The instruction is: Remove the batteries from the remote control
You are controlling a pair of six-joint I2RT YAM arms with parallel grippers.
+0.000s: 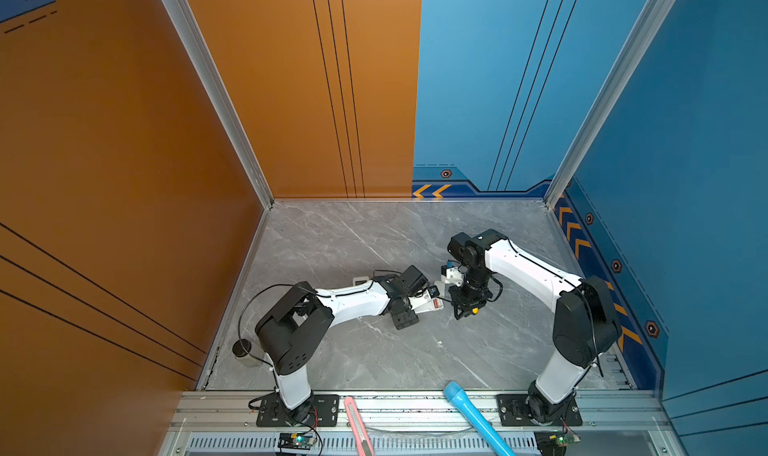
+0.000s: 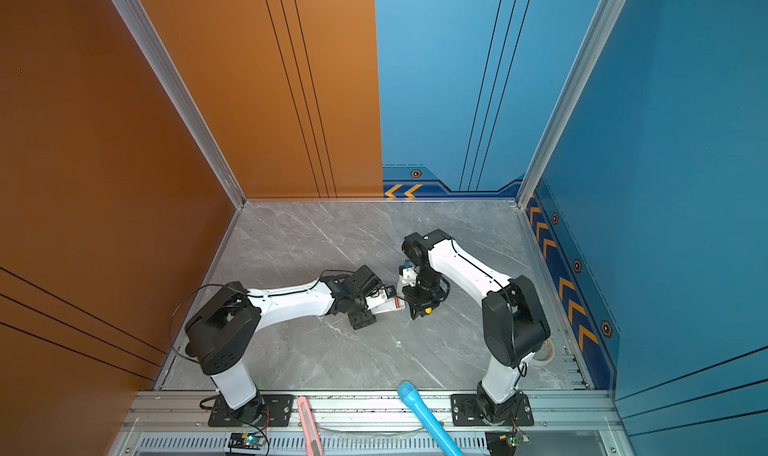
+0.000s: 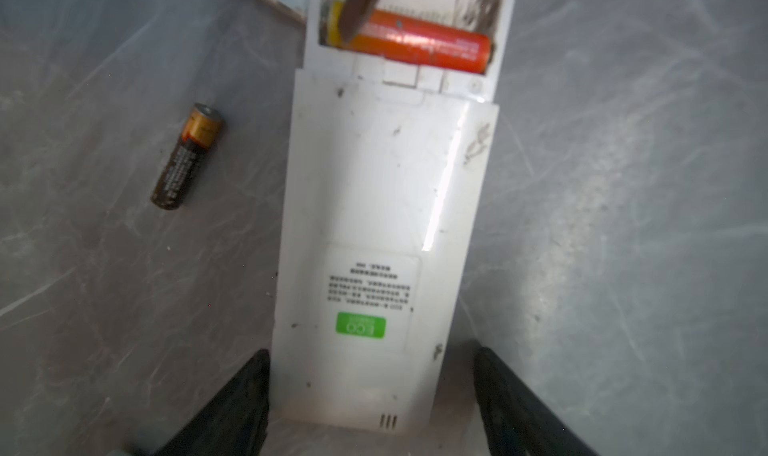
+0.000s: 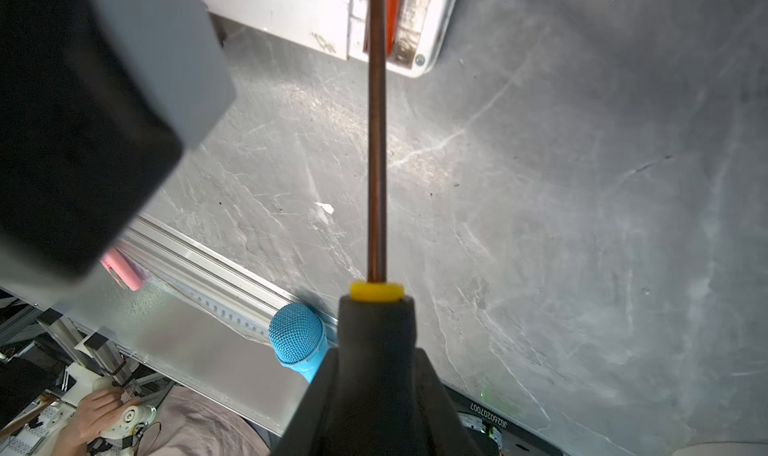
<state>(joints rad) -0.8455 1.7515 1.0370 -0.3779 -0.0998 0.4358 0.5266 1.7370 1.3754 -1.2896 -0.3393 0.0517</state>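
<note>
**Screwdriver [image 4: 376, 333] set to pry a battery still in its bay**

The screwdriver's black handle fills the foreground of the right wrist view. The right gripper [image 4: 376, 400] has its jaws closed tight on it. The shaft runs out to the open bay of the white remote control [image 3: 382, 208], and its tip comes down over one end of the red-orange battery [image 3: 419, 44], which is still seated there. Some yellow shows at that end, but I cannot tell whether it is part of that cell or a second one.

The tool is probably in use because the fingers are too broad for the bay. The left gripper [image 3: 374, 395] straddles the remote's opposite end with its jaws set wide, and it appears to be clamped on the body. That grip likely braces the remote against the prying.

The seated battery is therefore well apart from both sets of jaws. It lies at the far end of the remote from the left pair and a shaft's length from the right. A dark battery [image 3: 187, 156] with a copper-coloured end lies loose on the table [image 3: 623, 225] beside the remote, outside the left jaws.
</note>
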